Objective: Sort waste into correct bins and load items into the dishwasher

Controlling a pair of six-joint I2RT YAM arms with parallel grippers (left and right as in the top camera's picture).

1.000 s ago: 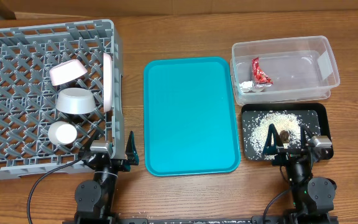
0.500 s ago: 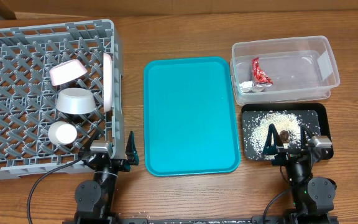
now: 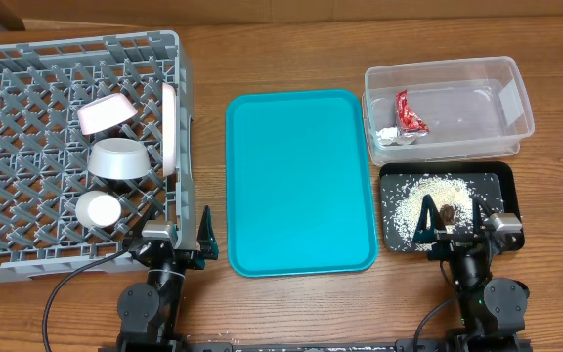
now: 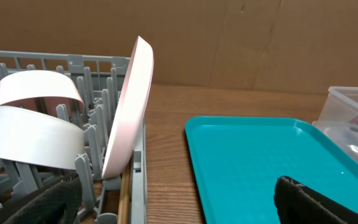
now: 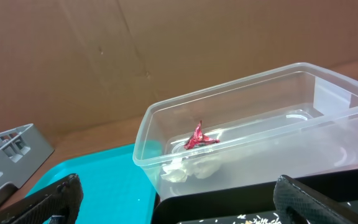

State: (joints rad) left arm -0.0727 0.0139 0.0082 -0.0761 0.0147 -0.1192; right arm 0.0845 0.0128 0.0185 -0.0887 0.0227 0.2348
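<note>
Left jaws and right jaws both gape wide, empty. The foil wrapper (image 5: 199,138) lies inside the clear tub (image 5: 241,87), straight ahead of the right jaws, its long axis pointing away.

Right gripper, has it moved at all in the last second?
No. The right gripper is open over the near end of the black tray, exactly where it was.

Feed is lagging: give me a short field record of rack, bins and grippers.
grey plastic dish rack: large round pink-backed plate on edge, small pink-backed plate, grey-sided bowl, small white cup
clear plastic tub: crumpled red-and-silver foil wrapper
shallow black tray: loose white grains, small brown lump
flat teal tray: between rack and bins
left gripper: open, beside rack
right gripper: open, over black tray's front
</note>
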